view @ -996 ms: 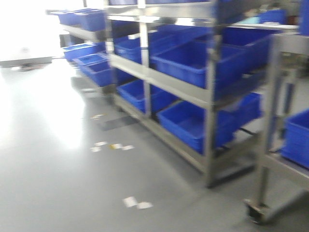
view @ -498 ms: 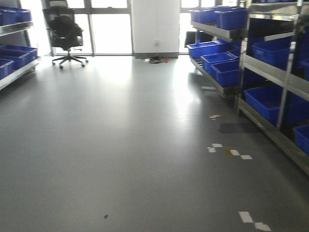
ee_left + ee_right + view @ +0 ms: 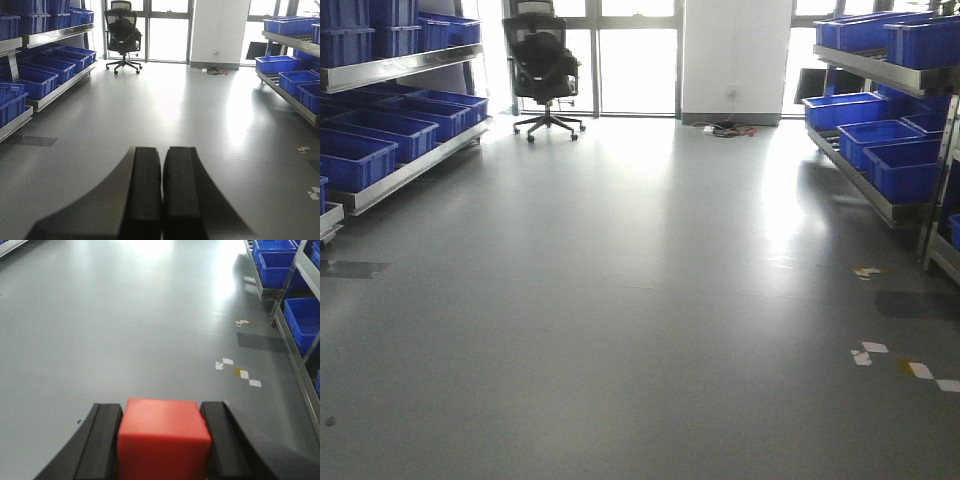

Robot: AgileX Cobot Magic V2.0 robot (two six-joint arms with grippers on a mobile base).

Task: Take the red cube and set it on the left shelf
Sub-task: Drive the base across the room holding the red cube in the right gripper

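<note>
Wide grey glossy floor (image 3: 620, 300) across the front view, with window glare at 12 o'clock. At 9 to 10 o'clock, the left shelf (image 3: 405, 66): steel rails in tiers, lined with dark blue crates (image 3: 360, 158). At 2 to 3 o'clock, a second steel rack (image 3: 880, 72) with the same kind of crates. White pillar (image 3: 735, 55) at 12 to 1 o'clock, against the windows. Black office chair (image 3: 545, 65) at 11 o'clock, near the far end of the left shelf. Scraps of white and yellow tape (image 3: 910, 365) on the floor at 4 o'clock.

From the left wrist, left gripper (image 3: 162, 155) at 6 o'clock, black pads pressed together with nothing between, pointing down the aisle. From the right wrist, right gripper (image 3: 161, 407) at 6 o'clock, pinching the red cube (image 3: 164, 440) by two opposite faces, both pads touching. Red cube held over bare floor, not on the left shelf.
</note>
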